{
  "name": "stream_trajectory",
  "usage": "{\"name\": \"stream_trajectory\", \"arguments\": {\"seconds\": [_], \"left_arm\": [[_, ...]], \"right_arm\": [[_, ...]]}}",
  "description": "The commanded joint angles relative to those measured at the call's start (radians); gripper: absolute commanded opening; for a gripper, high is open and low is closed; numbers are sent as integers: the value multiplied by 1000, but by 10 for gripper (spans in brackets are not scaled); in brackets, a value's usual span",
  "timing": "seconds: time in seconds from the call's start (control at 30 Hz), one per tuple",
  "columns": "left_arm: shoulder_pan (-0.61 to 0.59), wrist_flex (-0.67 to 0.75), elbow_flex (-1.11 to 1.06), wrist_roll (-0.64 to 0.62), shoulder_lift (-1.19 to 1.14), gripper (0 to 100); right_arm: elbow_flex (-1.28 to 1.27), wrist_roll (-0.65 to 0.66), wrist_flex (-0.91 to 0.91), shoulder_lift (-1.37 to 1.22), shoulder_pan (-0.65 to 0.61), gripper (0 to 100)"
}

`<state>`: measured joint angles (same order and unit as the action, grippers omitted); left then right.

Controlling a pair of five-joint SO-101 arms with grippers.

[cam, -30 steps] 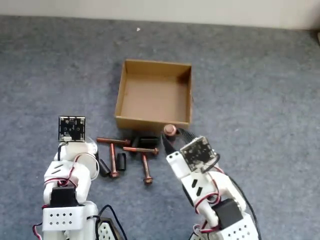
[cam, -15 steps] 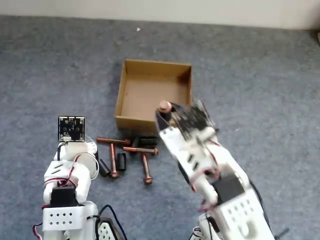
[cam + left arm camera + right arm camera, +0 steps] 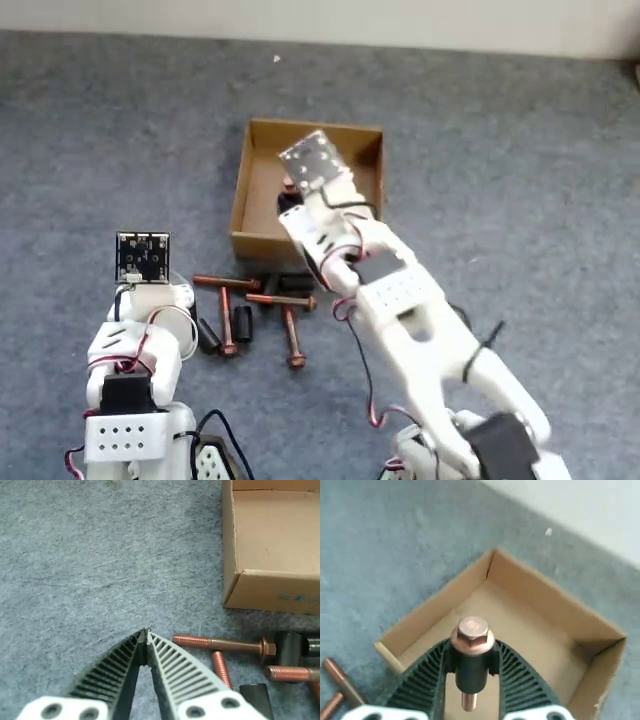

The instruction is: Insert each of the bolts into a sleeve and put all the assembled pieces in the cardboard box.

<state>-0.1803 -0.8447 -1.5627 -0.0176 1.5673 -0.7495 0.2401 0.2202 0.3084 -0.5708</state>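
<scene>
Bolt-in-sleeve piece (image 3: 471,670), copper head up, clamped upright in right gripper (image 3: 472,650) above open cardboard box (image 3: 545,597). Loose bolts (image 3: 282,299) and black sleeves (image 3: 242,323) clustered on grey carpet (image 3: 500,150) just before box's front wall. Left gripper (image 3: 148,639) closed, empty, tips low over carpet beside cluster. Pale wall (image 3: 400,18) borders carpet beyond box

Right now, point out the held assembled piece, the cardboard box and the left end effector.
assembled piece (image 3: 470,667): right wrist view, on its black sleeve.
cardboard box (image 3: 265,590): left wrist view, on its near outer wall.
left end effector (image 3: 147,635): left wrist view, between its closed fingertips.
</scene>
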Motion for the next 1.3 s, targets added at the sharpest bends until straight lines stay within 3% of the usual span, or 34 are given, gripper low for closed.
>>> {"name": "stream_trajectory", "arguments": {"seconds": [0.0, 0.1, 0.47, 0.7, 0.9, 1.03, 1.27], "left_arm": [[-12, 20, 7, 11, 8, 6], [-12, 20, 7, 11, 8, 6], [-87, 21, 16, 11, 8, 7], [-125, 23, 19, 11, 8, 7], [-131, 23, 19, 11, 8, 7], [-131, 23, 19, 11, 8, 7], [-131, 23, 19, 11, 8, 7]], "right_arm": [[97, 6, -38, -30, 24, 60], [122, 6, 33, -38, 25, 125], [412, 6, 601, -38, 19, 128], [556, 12, 989, -38, -51, 128], [516, 26, 1032, -50, -139, 127], [481, 118, 1027, -51, -211, 127], [476, 196, 1036, -208, -217, 127]]}}
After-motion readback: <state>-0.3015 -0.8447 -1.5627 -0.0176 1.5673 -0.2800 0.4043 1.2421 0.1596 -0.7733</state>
